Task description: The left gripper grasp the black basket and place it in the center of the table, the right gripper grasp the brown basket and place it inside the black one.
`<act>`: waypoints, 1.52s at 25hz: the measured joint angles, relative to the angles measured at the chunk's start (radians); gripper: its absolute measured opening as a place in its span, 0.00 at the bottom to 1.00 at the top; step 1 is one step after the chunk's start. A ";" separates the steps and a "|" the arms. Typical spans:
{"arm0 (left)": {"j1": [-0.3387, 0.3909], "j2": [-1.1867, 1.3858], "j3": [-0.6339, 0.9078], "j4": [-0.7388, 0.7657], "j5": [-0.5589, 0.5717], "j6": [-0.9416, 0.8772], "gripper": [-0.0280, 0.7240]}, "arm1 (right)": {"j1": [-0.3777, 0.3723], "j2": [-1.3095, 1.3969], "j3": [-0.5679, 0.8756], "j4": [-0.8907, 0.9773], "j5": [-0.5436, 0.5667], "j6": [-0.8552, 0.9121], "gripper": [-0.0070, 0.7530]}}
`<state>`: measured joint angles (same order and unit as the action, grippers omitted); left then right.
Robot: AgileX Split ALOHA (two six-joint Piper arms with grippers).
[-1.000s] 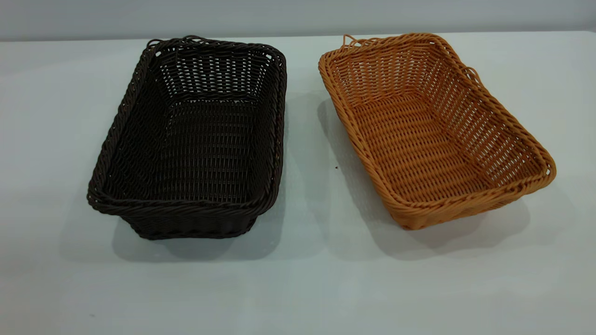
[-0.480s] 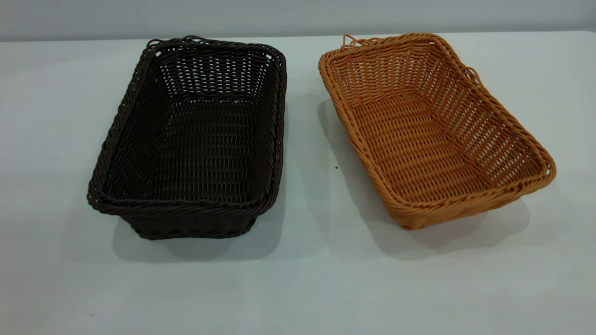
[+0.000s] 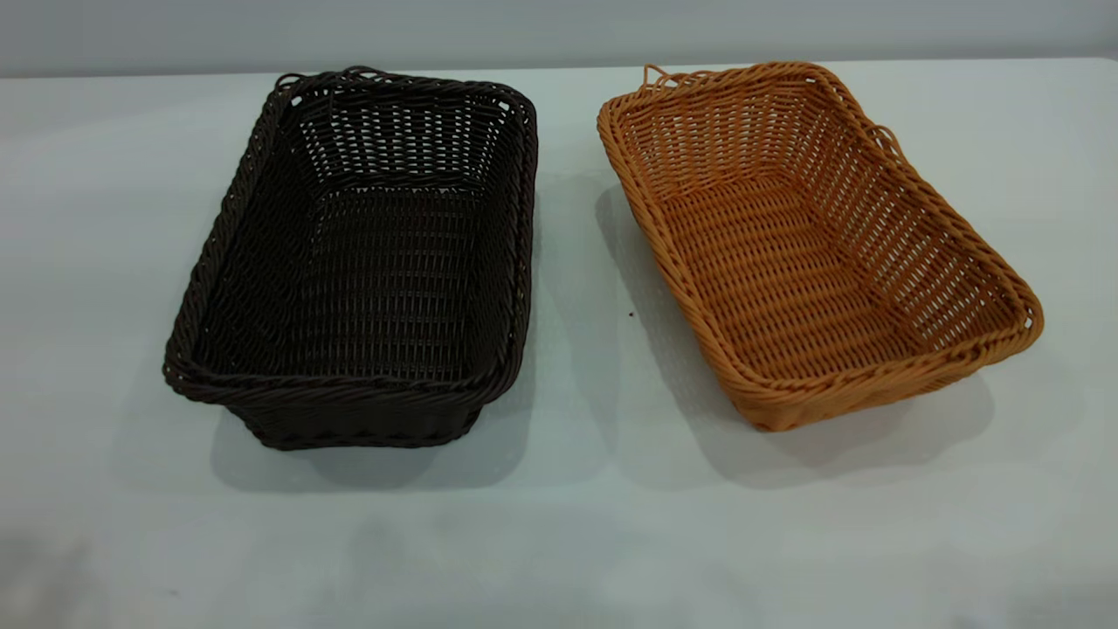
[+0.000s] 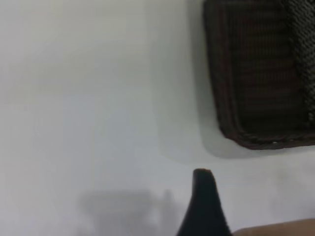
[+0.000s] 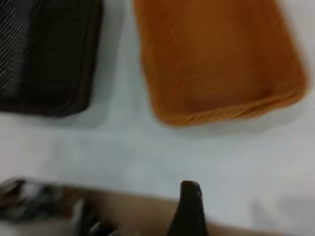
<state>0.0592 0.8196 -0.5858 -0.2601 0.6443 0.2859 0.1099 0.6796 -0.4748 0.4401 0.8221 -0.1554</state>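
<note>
Left gripper (image 4: 204, 206): only one dark fingertip is showing in the left wrist view, hanging over bare table (image 3: 568, 524) off a corner of the black basket (image 3: 358, 262); open or closed cannot be told. Right gripper (image 5: 189, 209): one fingertip is showing, well apart from the brown basket (image 3: 803, 236); its state likewise cannot be told. Both baskets are sitting upright and apart, the brown basket lying right of the black basket, angled.

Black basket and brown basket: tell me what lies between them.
Only bare table. In the exterior view the black basket and the brown basket stand apart, with a strip of tabletop, their shadows and one tiny dark speck in the gap.
</note>
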 joint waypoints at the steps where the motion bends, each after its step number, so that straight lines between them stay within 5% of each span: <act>1: 0.000 0.048 -0.010 -0.040 -0.017 0.038 0.72 | 0.000 0.060 0.000 0.064 -0.009 -0.035 0.74; 12: 0.000 0.332 -0.024 -0.523 -0.154 0.502 0.73 | 0.000 0.695 -0.008 0.763 -0.135 -0.246 0.73; 21: 0.000 0.391 -0.026 -0.639 -0.202 0.586 0.73 | 0.000 1.139 -0.021 1.263 -0.157 -0.369 0.71; 30: 0.000 0.430 -0.026 -0.643 -0.208 0.588 0.73 | 0.000 1.388 -0.088 1.372 -0.169 -0.421 0.71; 38: 0.000 0.458 -0.026 -0.647 -0.226 0.581 0.73 | 0.003 1.433 -0.137 1.380 -0.361 -0.327 0.71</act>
<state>0.0592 1.2775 -0.6113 -0.9071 0.4179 0.8666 0.1131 2.1123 -0.6116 1.8202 0.4610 -0.4822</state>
